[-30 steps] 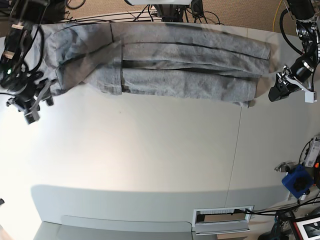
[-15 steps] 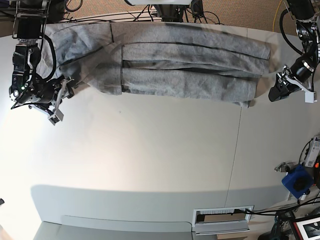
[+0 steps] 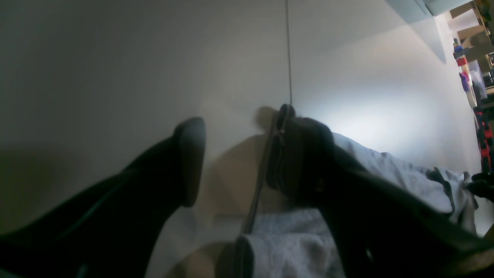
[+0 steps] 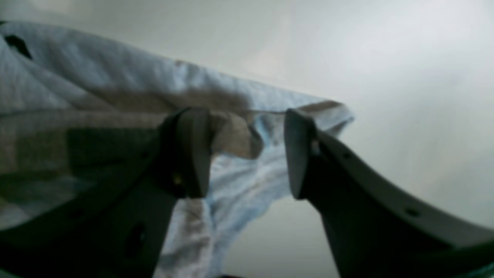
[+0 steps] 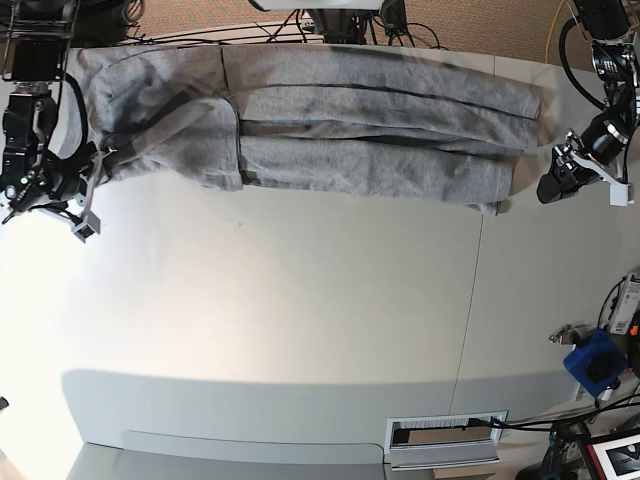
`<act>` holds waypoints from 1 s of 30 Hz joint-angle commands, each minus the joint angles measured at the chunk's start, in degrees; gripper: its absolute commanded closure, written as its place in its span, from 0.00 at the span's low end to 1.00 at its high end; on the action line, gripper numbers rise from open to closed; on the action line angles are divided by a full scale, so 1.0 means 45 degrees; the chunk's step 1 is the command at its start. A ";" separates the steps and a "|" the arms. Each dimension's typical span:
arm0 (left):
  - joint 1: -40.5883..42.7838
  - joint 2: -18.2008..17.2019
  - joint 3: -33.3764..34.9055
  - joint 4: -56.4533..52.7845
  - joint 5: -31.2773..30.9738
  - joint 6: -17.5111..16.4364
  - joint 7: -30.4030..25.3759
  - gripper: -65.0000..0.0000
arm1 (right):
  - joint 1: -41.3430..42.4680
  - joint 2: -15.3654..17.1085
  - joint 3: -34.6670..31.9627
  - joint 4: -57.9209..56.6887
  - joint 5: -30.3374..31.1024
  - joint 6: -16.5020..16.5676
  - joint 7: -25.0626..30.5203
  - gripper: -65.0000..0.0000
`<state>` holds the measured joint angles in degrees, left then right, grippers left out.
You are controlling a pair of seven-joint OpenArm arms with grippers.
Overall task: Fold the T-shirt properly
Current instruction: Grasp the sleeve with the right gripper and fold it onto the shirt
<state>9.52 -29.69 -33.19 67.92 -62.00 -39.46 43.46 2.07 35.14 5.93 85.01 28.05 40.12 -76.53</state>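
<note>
The T-shirt (image 5: 330, 125) lies along the top of the base view, a long folded band running left to right, close to the table's (image 5: 300, 320) far edge. Long axis is horizontal; one end bunches up at upper left, the other ends in a squared edge at upper right. Whole lower part of the table is bare white surface, with a seam line running down right of centre.

Right gripper (image 5: 85, 195) is at the far left, just off the bunched end of the shirt. In the right wrist view its jaws stand well apart with a fabric corner (image 4: 332, 110) lying between and beyond them, nothing pinched. Left gripper (image 5: 560, 175) sits at the right edge, just beside the shirt's squared end. In the left wrist view its fingers (image 3: 191, 154) are spread, shirt cloth (image 3: 293, 243) below and to the right, not gripped.

Clutter: cables (image 5: 230, 35) behind the top edge, a blue object (image 5: 595, 362) at lower right, a vent-like slot (image 5: 445, 435) in the bottom edge.
</note>
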 commanded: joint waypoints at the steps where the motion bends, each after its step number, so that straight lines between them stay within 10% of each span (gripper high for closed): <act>1: -0.0102 -0.0316 -0.0107 0.0194 -0.0282 -0.0119 -0.0233 0.48 | 0.0214 0.0427 0.0121 0.0180 0.0121 -0.0026 -0.0010 0.54; 15: -0.0087 -0.0316 -0.0107 0.0194 -0.0233 -0.0119 -0.0223 0.48 | 0.0175 0.0782 0.0121 0.0180 0.5950 -0.0026 -0.0771 0.54; 21: 0.0034 -0.0311 -0.0107 0.0194 -0.0248 -0.0119 -0.0243 0.48 | 0.0165 0.1132 0.0199 0.0180 0.6222 -0.0026 -0.0771 0.55; 25: 0.0034 -0.0311 -0.0107 0.0194 -0.0330 -0.0119 -0.0243 0.48 | 0.0136 0.0699 0.0199 0.0180 0.5610 -0.0026 -0.0771 0.99; 30: 0.0034 -0.0316 -0.0107 0.0194 -0.0330 -0.0119 -0.0243 0.48 | -0.0257 0.0364 0.0199 0.0180 0.4488 -0.0026 -0.0771 1.00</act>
<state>9.98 -29.69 -33.19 67.92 -62.11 -39.48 43.44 0.10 35.53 6.31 85.08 47.55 39.94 -80.47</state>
